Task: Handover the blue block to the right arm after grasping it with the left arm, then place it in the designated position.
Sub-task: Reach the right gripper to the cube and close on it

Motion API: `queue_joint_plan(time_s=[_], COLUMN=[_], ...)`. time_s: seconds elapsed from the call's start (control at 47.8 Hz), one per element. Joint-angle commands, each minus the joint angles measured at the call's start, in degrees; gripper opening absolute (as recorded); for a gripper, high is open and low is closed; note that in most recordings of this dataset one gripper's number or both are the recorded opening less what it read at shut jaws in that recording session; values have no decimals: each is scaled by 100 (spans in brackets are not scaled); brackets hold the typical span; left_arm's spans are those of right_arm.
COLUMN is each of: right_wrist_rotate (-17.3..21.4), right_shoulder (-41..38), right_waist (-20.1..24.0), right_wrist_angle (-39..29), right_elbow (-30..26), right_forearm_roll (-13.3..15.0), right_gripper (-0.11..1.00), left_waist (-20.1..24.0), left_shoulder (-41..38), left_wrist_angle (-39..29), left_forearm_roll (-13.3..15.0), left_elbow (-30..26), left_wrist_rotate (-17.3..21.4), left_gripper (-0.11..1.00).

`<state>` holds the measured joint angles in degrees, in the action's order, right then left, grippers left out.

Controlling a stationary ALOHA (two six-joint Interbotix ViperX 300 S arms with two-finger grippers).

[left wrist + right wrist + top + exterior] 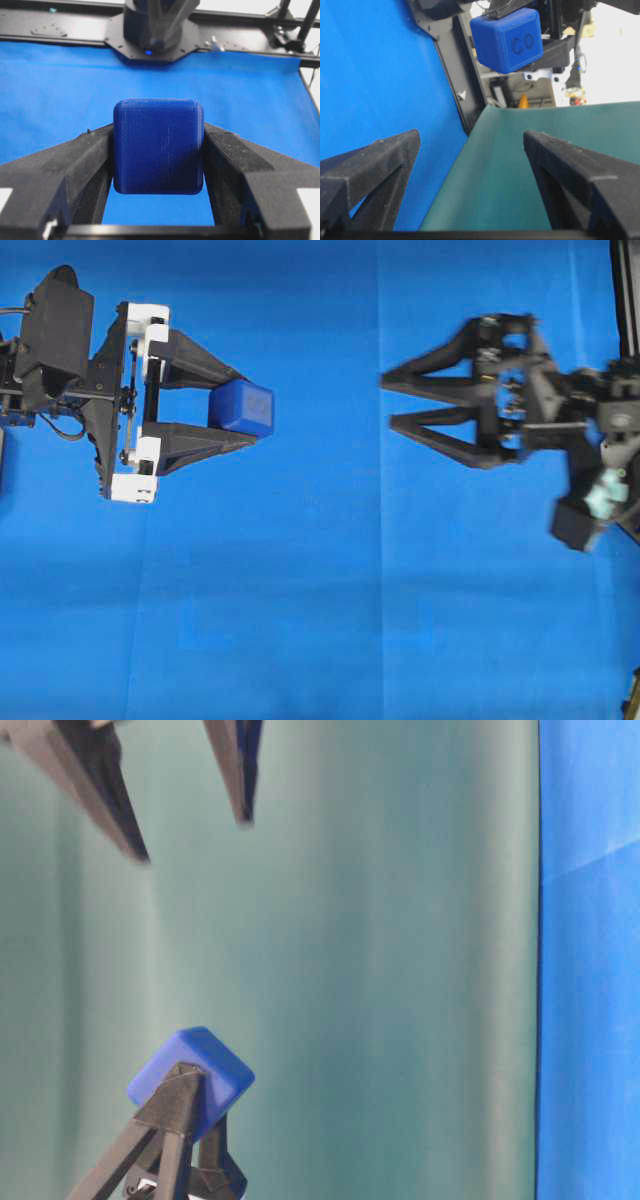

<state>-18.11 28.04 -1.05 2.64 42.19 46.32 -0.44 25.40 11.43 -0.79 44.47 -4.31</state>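
Blue cloth below, left gripper pinches the block, light, soft and padded; right gripper, agape and empty, should take its free faces

The left arm is black, with white brackets at its finger roots and two tapered triangular fingers. The right arm is black too, its fingers open-framed, a pale teal casing at five o'clock.
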Motion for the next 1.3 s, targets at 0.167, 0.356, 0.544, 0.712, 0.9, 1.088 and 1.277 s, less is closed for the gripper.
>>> queue_joint_plan(time_s=[0.167, 0.356, 0.544, 0.712, 0.9, 1.088, 1.277], right_wrist_rotate=[-44, -229, -316, -325, -325, -325, -325], right_shoulder=[-861, -1556, -2101, -2355, -2382, -2382, -2373], right_waist=[-53, -62, -53, -62, -62, -62, -53], right_wrist_angle=[352, 580, 606, 580, 536, 422, 132], right_elbow=[-914, -1582, -2197, -2443, -2479, -2479, -2470], right_forearm_roll=[44, 167, 167, 176, 176, 176, 176], right_gripper=[92, 92, 92, 92, 92, 91, 83], left_waist=[-9, -9, -9, -9, -9, -9, -18], left_shoulder=[88, 97, 114, 114, 105, 114, 114], left_wrist_angle=[53, 53, 44, 26, 9, 9, 9], left_forearm_roll=[9, 9, 0, 9, 9, 9, 9], left_elbow=[-70, -62, -53, -44, -44, -44, -44], left_wrist_rotate=[-9, -9, -9, -9, -9, -9, -9], left_gripper=[47, 47, 47, 47, 47, 47, 46])
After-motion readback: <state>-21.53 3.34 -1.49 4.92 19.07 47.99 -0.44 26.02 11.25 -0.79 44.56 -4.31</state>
